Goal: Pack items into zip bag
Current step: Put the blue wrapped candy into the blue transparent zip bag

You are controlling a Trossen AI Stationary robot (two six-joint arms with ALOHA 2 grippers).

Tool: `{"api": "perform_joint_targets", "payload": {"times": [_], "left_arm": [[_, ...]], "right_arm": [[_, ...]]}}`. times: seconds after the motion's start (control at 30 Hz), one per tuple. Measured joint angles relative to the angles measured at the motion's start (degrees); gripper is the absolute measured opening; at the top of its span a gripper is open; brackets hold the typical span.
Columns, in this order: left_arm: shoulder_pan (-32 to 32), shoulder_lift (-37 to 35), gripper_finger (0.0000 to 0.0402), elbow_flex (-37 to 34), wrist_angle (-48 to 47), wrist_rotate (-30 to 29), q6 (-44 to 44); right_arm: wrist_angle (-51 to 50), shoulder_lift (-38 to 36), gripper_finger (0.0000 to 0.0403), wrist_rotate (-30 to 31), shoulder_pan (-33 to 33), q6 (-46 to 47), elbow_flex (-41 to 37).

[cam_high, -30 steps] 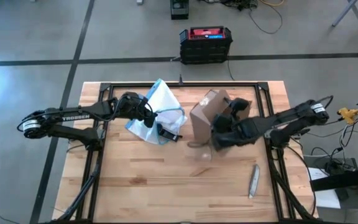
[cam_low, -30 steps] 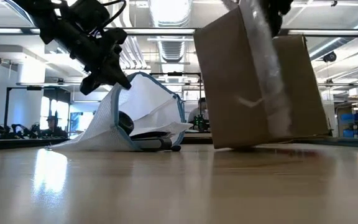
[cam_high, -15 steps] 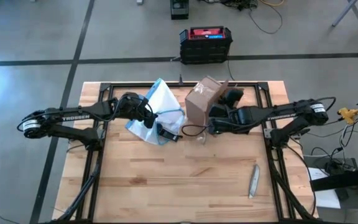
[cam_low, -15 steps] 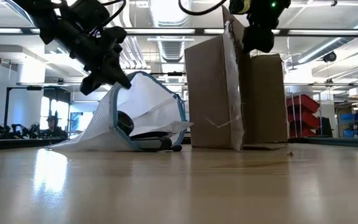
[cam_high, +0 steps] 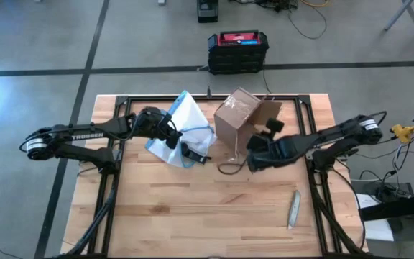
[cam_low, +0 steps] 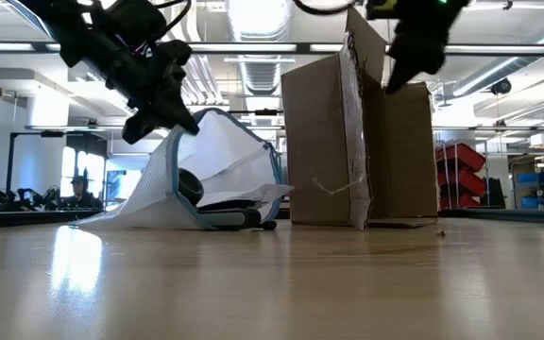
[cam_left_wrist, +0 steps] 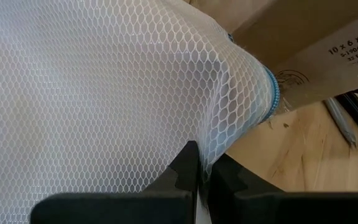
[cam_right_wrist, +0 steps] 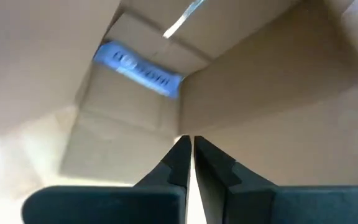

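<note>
The zip bag (cam_high: 187, 124), white mesh with a blue rim, stands tent-like left of the table's middle. Its lower edge (cam_low: 159, 219) rests on the wood and its mouth faces the brown cardboard box (cam_high: 237, 119). My left gripper (cam_high: 169, 135) is shut on the bag's raised side. Dark things (cam_low: 223, 213) lie inside the bag at its mouth. A dark cable loop of my right gripper hangs in the air in front of the box. My right gripper (cam_high: 253, 161) hangs shut just right of that loop, above the table. In its own view (cam_right_wrist: 188, 146) it faces the box's open inside. My left gripper pinches the bag's mesh wall (cam_left_wrist: 199, 144) between its two fingers, a little back from the blue rim (cam_left_wrist: 271, 93). The fingers (cam_low: 170, 121) slant down from the table's left. The held side is lifted and the mesh runs taut down to the edge on the table.
The box stands on the table with a flap (cam_high: 268, 109) open toward the right arm. A slim grey tool (cam_high: 293, 208) lies near the front right. A black crate (cam_high: 237, 50) sits on the floor beyond the far edge. Bare wood (cam_high: 192, 208) fills the near half.
The box was tilted and raised at my right gripper a second ago. It now stands still on its base, a little farther toward the far edge. My right gripper has let go of it and drawn back toward the near right. The left arm and the bag have kept still.
</note>
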Motion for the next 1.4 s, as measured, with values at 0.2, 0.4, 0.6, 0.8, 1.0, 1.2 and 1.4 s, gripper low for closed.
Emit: {"api": "perform_joint_targets", "payload": {"times": [0.2, 0.4, 0.6, 0.8, 1.0, 1.2, 1.4], "left_arm": [[0.0, -0.1, 0.0000, 0.0, 0.0, 0.6, 0.0], [0.0, -0.2, 0.0000, 0.0, -0.4, 2.6, 0.0], [-0.1, -0.3, 0.0000, 0.0, -3.5, 3.4, -0.4], [-0.1, -0.4, 0.0000, 0.0, -4.0, 4.1, -0.3], [-0.1, -1.2, 0.0000, 0.0, -4.2, 4.1, -0.1], [-0.1, -1.2, 0.0000, 0.0, -4.7, 4.1, 0.1], [-0.1, -1.2, 0.0000, 0.0, -5.2, 4.0, 2.5]], "right_arm": [[25.6, -3.7, 0.0001, -8.6, 0.8, 2.8, -18.8], [71.8, -3.5, 0.0000, -19.7, -9.6, -3.0, -38.2], [76.9, -0.6, 0.0000, -21.4, -22.3, -4.6, -43.3], [69.5, 0.4, 0.0000, -26.1, -23.9, 3.9, -42.0], [62.4, -0.2, 0.0000, -38.1, -16.6, 15.8, -36.6], [62.3, -0.7, 0.0000, -27.1, -8.8, 14.3, -31.3], [72.5, 3.7, 0.0000, -14.6, -4.3, 7.3, -31.3]]}}
